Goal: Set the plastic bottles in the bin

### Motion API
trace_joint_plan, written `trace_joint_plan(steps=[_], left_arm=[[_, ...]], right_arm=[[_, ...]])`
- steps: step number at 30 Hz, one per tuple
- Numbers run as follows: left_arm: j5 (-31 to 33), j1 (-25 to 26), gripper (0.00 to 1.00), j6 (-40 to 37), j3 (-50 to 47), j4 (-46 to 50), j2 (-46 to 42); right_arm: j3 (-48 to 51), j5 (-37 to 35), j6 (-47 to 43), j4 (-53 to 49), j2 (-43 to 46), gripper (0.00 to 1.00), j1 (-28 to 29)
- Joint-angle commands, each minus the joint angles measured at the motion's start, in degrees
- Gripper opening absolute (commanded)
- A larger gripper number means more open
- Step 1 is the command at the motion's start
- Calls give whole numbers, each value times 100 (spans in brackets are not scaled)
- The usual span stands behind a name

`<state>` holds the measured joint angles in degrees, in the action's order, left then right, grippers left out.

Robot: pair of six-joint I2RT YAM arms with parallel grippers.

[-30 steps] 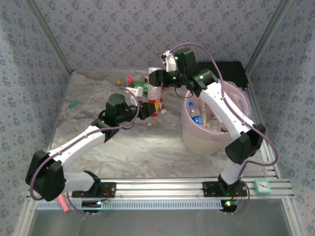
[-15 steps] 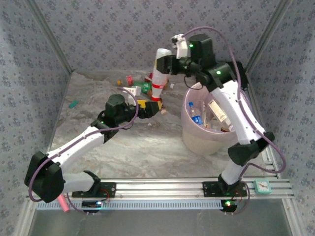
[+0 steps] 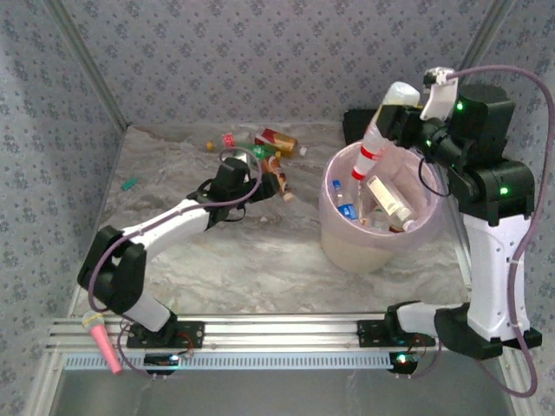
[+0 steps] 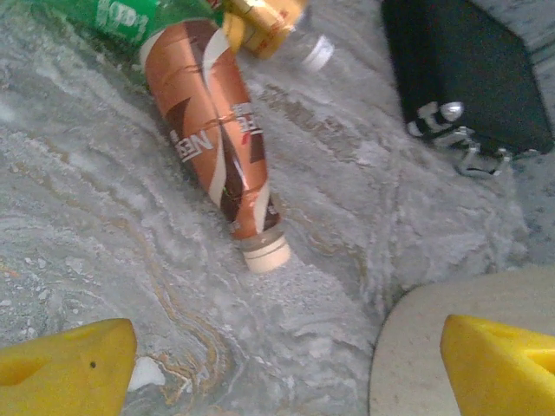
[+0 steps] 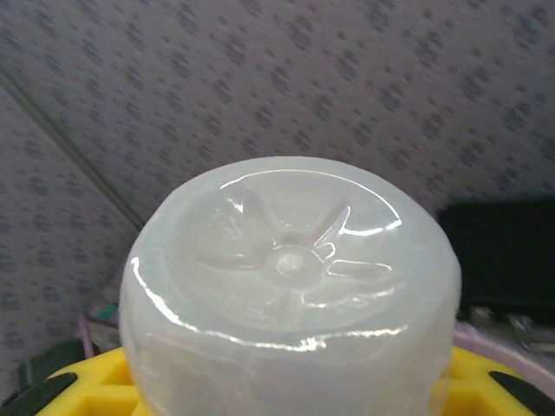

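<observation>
My right gripper point(image 3: 406, 120) is shut on a white plastic bottle point(image 3: 379, 130) with a red band, held tilted, neck down, above the bin point(image 3: 334, 230). In the right wrist view the bottle's pale base point(image 5: 290, 277) sits between my yellow fingers point(image 5: 78, 386). The cream bin has a pink liner and holds several bottles point(image 3: 389, 198). My left gripper point(image 3: 264, 173) hangs open over the table, nothing between its fingertips point(image 4: 65, 364). Just ahead of it lies a brown bottle point(image 4: 217, 147) with a cream cap. A green bottle point(image 4: 130, 13) and a yellow-labelled one point(image 4: 260, 17) lie behind that.
More bottles point(image 3: 276, 139) lie at the back of the marbled table point(image 3: 243, 260). A black case point(image 4: 468, 69) stands behind the bin, whose rim point(image 4: 434, 347) is close to my left gripper. A pink microphone point(image 3: 102, 341) lies at the near left rail. A small green item point(image 3: 129, 183) lies far left.
The right arm has taken the white bottle from the left gripper and swung it right, over the bin. The left gripper has opened and moved lower.
</observation>
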<state>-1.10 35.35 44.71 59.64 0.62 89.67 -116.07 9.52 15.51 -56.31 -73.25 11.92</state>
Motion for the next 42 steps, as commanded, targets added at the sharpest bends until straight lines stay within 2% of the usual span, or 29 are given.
trace_joint_plan(steps=[1,7,13,30,38,42], left_arm=[[181,-26,88,91,477,296,447],[166,-82,85,-24,1092,638,1168],[6,-123,89,-24,1645,980,1752],[197,-125,87,-131,1841,1261,2161],[189,-116,88,-143,1942,1287,2333],[119,-86,89,-221,2047,1313,2438]], right_arm=[[506,-268,-240,-648,-177,42,-57],[800,-573,-485,-1291,-354,43,-59],[1257,-432,-678,-1393,-562,43,-63],[2662,114,-528,-984,-889,46,-101],[2656,85,-494,-825,-690,64,-124],[2361,-15,-496,-992,-618,78,-129]])
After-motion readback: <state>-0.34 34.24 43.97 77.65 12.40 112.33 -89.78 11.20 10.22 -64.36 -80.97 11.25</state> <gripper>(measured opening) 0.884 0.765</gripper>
